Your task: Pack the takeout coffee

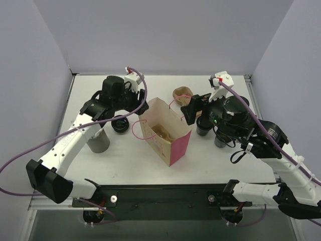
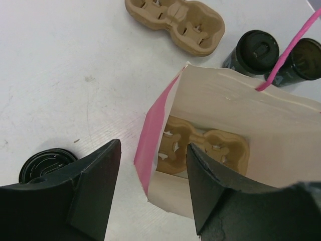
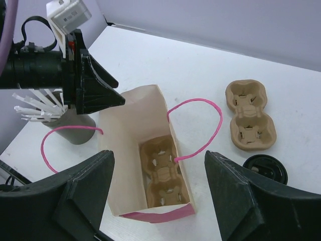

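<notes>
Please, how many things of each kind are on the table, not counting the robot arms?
Paper bag: 1
Cardboard cup carriers: 2 (one inside the bag)
Black-topped cups: 3
Grey cup holding white sticks: 1
Total: 7

Paper bag (image 1: 165, 133) stands mid-table between the arms. First carrier (image 2: 200, 148) lies in the bag, on its bottom.

Left gripper (image 2: 153, 145): the bag's near corner sits between the jaws, below them. Lidded cup (image 2: 45, 165) is on the table beside the left-hand jaw, apart from the bag. Spare carrier (image 2: 175, 22) lies well ahead, past the bag. Second lidded cup (image 2: 256, 50) and third lidded cup (image 2: 301, 57) stand just beside each other, ahead of the right-hand jaw and behind the bag.

Right gripper (image 3: 159, 155): the bag's mouth lies between the jaws, underneath. Cup of sticks (image 3: 75, 125) stands ahead of the left-hand jaw, beside the bag.
</notes>
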### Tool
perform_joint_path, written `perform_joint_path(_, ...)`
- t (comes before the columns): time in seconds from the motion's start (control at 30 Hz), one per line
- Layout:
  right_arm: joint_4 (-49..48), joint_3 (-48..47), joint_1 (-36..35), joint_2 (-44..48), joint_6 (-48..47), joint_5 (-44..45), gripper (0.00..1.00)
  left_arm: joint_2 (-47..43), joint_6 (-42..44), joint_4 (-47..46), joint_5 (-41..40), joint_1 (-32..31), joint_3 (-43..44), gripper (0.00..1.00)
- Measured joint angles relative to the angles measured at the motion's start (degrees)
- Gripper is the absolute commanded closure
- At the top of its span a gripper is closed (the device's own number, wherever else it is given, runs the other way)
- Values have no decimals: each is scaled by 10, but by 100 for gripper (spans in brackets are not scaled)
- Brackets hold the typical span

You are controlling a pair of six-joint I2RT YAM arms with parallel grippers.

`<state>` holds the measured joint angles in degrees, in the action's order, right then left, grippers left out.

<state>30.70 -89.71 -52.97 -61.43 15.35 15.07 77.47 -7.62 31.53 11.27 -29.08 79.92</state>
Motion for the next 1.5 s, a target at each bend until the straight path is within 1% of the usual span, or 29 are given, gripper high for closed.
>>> perform_joint_path(0.13, 3, 0, 0, 3, 6, 20, 27, 6, 19, 8, -6, 1, -8, 43)
perform_joint_path(0.17, 6, 0, 0, 2, 10, 23, 28, 6, 22, 10, -6, 1, -10, 46)
perform_joint_path(0.27, 13, 0, 0, -3, 17, 31, 28, 4, 24, 9, -7, 2, -22, 50)
perform_joint_path(0.33, 17, 0, 0, -6, 22, 38, 28, 2, 24, 6, -5, 2, -34, 57)
perform_joint_path(0.37, 17, 1, 0, -7, 25, 41, 28, 0, 24, 3, -5, 3, -41, 65)
perform_joint_path(0.43, 17, 7, 0, -8, 30, 46, 28, -4, 24, -2, -3, 3, -50, 67)
perform_joint_path(0.57, 19, 26, 0, -8, 43, 51, 28, -7, 28, -13, 1, 3, -58, 67)
perform_joint_path(0.6, 21, 32, 0, -8, 46, 51, 28, -7, 28, -14, 1, 3, -58, 60)
perform_joint_path(0.63, 24, 36, 0, -8, 49, 51, 28, -7, 28, -14, 1, 3, -59, 57)
perform_joint_path(0.7, 32, 42, 0, -8, 57, 51, 28, -7, 28, -16, 1, 3, -59, 57)
perform_joint_path(0.8, 39, 45, 0, -8, 63, 51, 28, -7, 23, -22, 2, 3, -59, 61)
perform_joint_path(0.93, 45, 46, 0, -10, 66, 51, 28, -7, 20, -29, 8, 3, -59, 78)
perform_joint_path(0.97, 45, 46, 1, -11, 66, 51, 27, -7, 18, -30, 11, 3, -59, 84)
perform_joint_path(1.03, 46, 46, 2, -16, 65, 50, 27, -7, 17, -32, 18, 3, -59, 90)
perform_joint_path(1.07, 47, 46, 4, -19, 65, 50, 27, -7, 17, -32, 23, 3, -59, 97)
perform_joint_path(1.1, 47, 46, 5, -21, 65, 49, 27, -7, 16, -32, 26, 3, -58, 99)
perform_joint_path(1.27, 51, 45, 25, -29, 66, 37, 27, -4, 10, -32, 34, 3, -51, 100)
perform_joint_path(1.5, 62, 45, 76, -30, 70, 17, 27, 0, -8, -33, 35, 3, -37, 100)
